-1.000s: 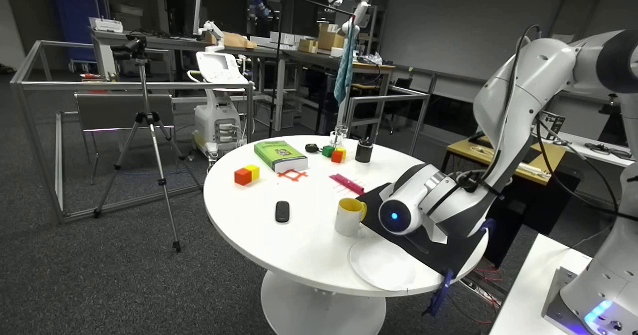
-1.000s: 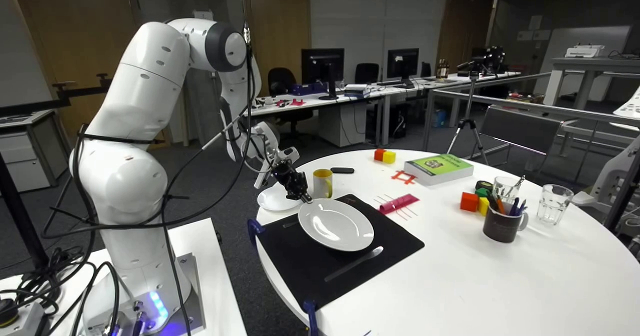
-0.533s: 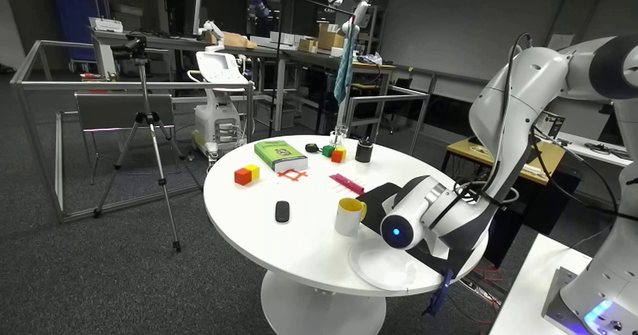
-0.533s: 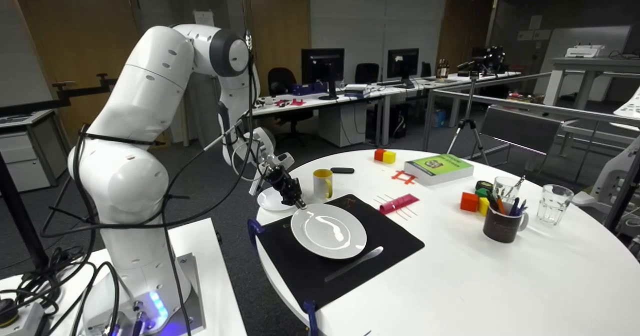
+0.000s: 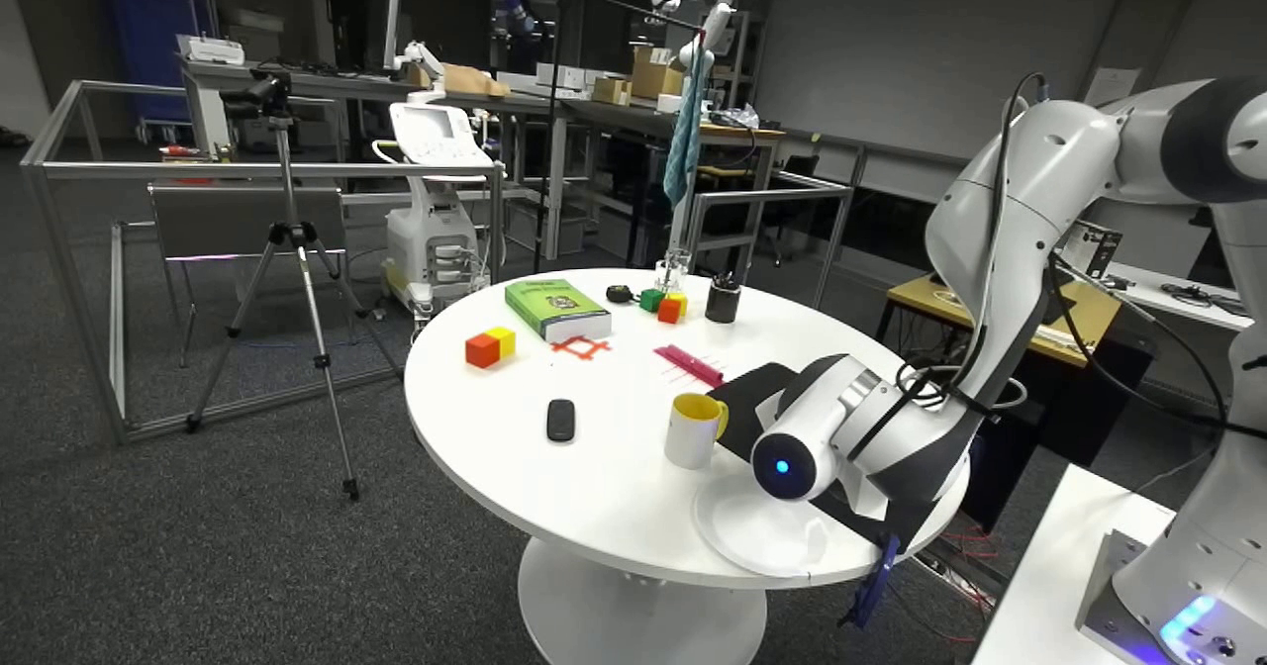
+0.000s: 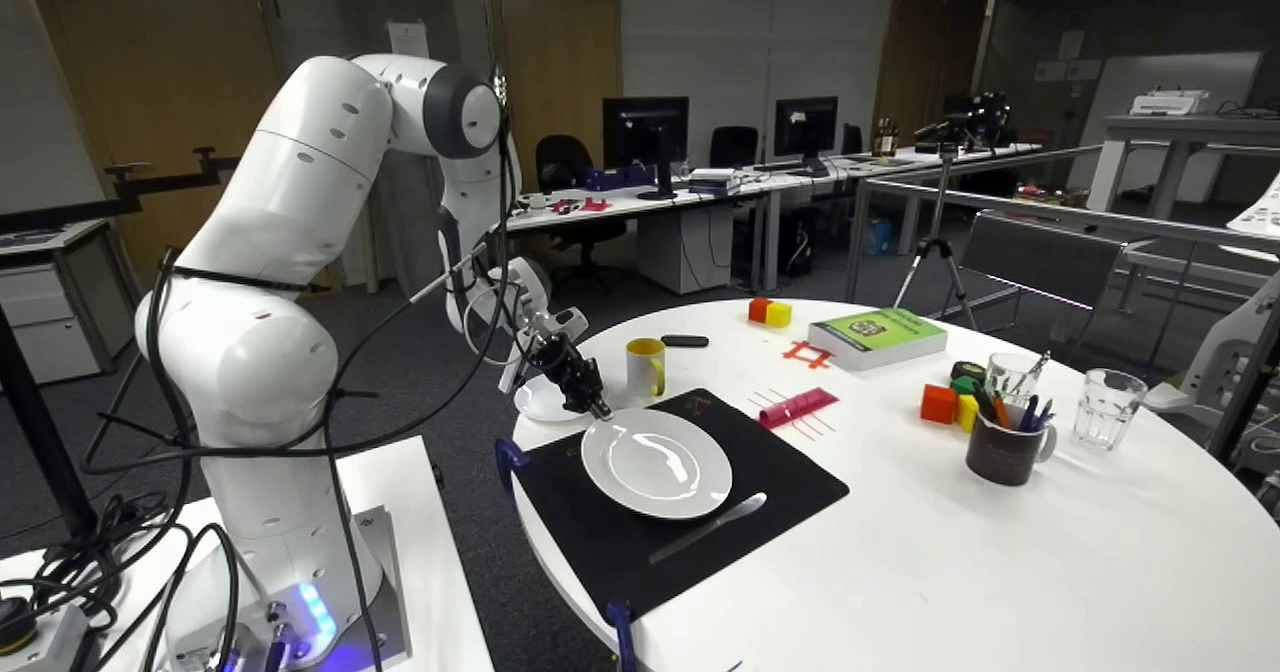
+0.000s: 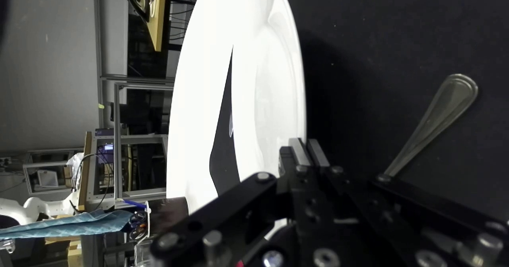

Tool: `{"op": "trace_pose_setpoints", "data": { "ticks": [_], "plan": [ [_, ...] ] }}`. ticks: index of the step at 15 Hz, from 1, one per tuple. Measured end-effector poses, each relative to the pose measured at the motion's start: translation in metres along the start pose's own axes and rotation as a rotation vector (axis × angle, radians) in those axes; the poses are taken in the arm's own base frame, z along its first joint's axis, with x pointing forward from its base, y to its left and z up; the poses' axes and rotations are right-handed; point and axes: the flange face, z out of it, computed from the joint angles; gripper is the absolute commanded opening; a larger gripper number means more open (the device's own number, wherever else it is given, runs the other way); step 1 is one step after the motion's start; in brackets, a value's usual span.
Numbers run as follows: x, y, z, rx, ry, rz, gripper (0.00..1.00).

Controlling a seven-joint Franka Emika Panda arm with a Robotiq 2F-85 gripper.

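Plate (image 6: 657, 464) (rnd.) approx. face-up

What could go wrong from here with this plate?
The pincer grips the plate only at one spot on its rim, so it may slip or swivel.
The knife lies on the mat by the plate's far edge; lowering might catch it.
In an exterior view the mug looks close to the pincer; a sideways swing could knock it.

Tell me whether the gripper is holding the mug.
No, in the wrist view the gripper pinches a plate by its rim.
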Motion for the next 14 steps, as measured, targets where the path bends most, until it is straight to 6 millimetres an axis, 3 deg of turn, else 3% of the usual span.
{"op": "trace_pose_setpoints", "data": {
  "ticks": [14],
  "plan": [
    [0.0,-0.008,0.011,-0.023,-0.025,-0.014,0.01]
  ]
}}
